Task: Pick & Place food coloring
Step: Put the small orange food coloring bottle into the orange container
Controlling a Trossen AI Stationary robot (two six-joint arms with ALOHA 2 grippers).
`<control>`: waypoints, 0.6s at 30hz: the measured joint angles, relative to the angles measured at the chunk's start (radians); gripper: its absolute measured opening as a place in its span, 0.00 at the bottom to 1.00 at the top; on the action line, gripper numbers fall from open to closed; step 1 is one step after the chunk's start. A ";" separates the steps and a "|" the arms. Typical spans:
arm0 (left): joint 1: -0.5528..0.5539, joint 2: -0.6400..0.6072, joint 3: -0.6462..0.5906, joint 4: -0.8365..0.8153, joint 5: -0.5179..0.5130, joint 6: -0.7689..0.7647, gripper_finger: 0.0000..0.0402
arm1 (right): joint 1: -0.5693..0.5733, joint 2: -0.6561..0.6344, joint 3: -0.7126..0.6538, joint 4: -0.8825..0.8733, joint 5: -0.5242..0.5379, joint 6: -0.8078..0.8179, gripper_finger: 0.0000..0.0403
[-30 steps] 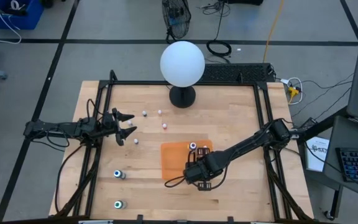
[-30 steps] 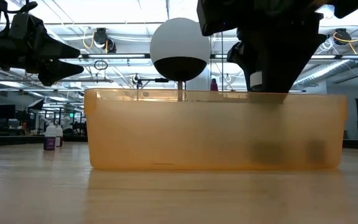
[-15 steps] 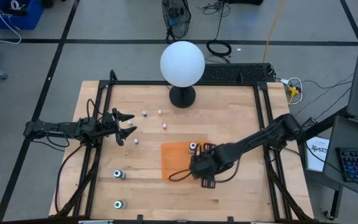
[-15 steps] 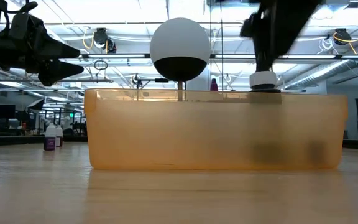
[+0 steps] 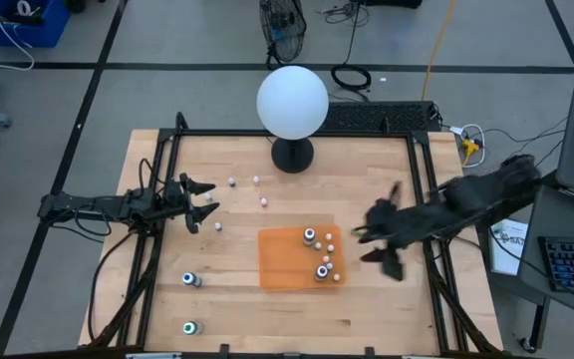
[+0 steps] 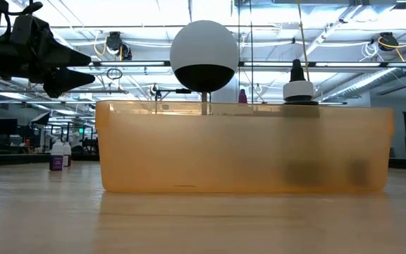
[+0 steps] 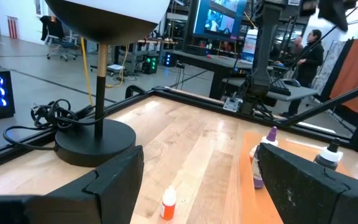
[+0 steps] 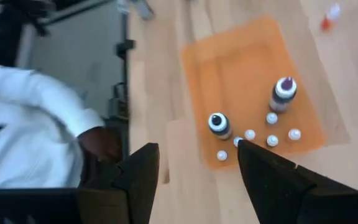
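The food coloring bottles are tiny and white-capped. Several stand in the orange tray [image 5: 279, 261] [image 8: 238, 59]: a dark one [image 5: 323, 270] [image 8: 219, 124], a purple one [image 5: 310, 236] [image 8: 283, 92] and small white caps [image 8: 270, 129]. Others stand on the bare wood [image 5: 264, 201], [image 5: 190, 280], [image 5: 188, 327]. My right gripper [image 5: 372, 247] [image 8: 197, 186] hangs open just off the tray's right side, above the table. My left gripper [image 5: 199, 206] [image 7: 197, 186] waits open near the left edge, with a red bottle [image 7: 168, 202] in front of it.
A big white globe lamp [image 5: 292, 102] stands on a black base [image 5: 292, 155] at the far middle. In the low view the tray's wall [image 6: 242, 148] fills the foreground, with two bottle caps [image 6: 299, 89] above its rim. A person's white sleeve [image 8: 23, 106] shows beyond the table's near edge.
My right gripper has risen from the tray's near right part and swung toward the table's right edge, out of the low view. A dark bottle that it covered now stands upright in the tray, with small caps beside it.
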 joint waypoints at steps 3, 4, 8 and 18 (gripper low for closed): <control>0.000 0.000 0.000 0.000 0.000 0.000 0.77 | 0.023 -0.093 0.000 -0.024 0.033 -0.017 0.51; 0.000 0.000 0.000 0.000 0.000 0.000 0.77 | 0.034 -0.123 0.000 -0.037 0.063 -0.017 0.51; 0.000 0.000 0.000 0.000 0.000 0.000 0.77 | 0.086 -0.231 -0.001 -0.126 0.197 -0.060 0.51; 0.000 0.000 0.000 0.000 0.000 0.000 0.77 | 0.141 -0.616 -0.393 -0.167 0.690 -0.097 0.52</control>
